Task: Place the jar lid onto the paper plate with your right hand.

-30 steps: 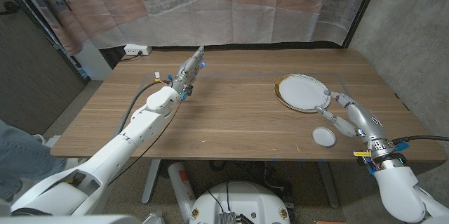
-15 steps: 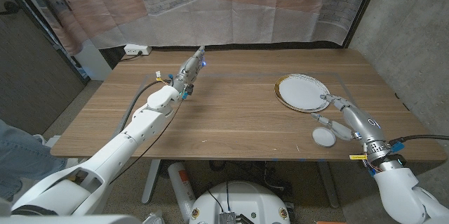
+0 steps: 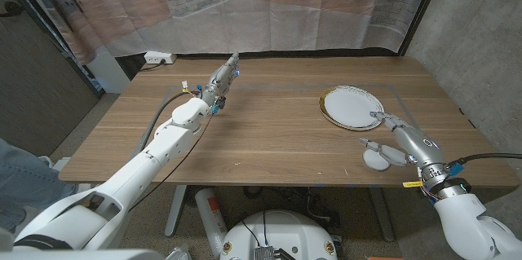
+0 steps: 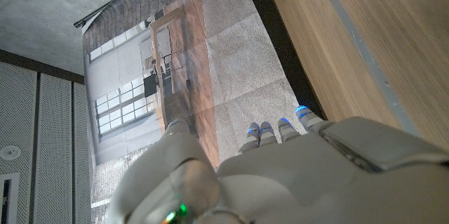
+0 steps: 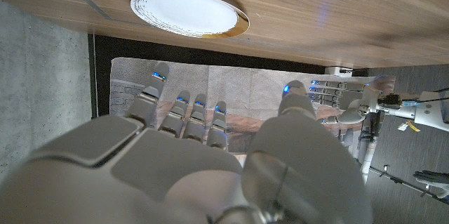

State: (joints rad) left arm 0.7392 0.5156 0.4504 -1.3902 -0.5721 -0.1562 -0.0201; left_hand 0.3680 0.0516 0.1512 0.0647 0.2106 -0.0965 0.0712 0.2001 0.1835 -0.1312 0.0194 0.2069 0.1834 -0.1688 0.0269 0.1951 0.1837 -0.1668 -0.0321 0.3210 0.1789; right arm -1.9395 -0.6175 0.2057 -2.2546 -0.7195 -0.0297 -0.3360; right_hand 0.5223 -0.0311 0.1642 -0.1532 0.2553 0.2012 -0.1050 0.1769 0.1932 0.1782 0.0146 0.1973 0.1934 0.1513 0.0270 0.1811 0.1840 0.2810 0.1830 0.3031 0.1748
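The white jar lid (image 3: 376,160) lies on the table near the front edge at the right. My right hand (image 3: 401,138) hangs just over its right side with fingers spread and nothing in its grasp; the thumb reaches past the lid's far edge. The paper plate (image 3: 351,107), white with a gold rim, sits farther back, and the fingertips (image 3: 378,115) point at its near rim. The right wrist view has the plate (image 5: 188,12) beyond the spread fingers of my right hand (image 5: 196,161). My left hand (image 3: 222,80) stretches out toward the far left of the table, fingers straight, holding nothing.
The left wrist view looks past my left hand (image 4: 280,168) to the table's far edge (image 4: 309,55) and a curtain behind it. A white power strip (image 3: 159,59) lies on the far left corner of the table. A concrete wall stands to the right.
My right hand has slid toward the lid and come down over its right side. The lid, the plate and my left arm have stayed put.
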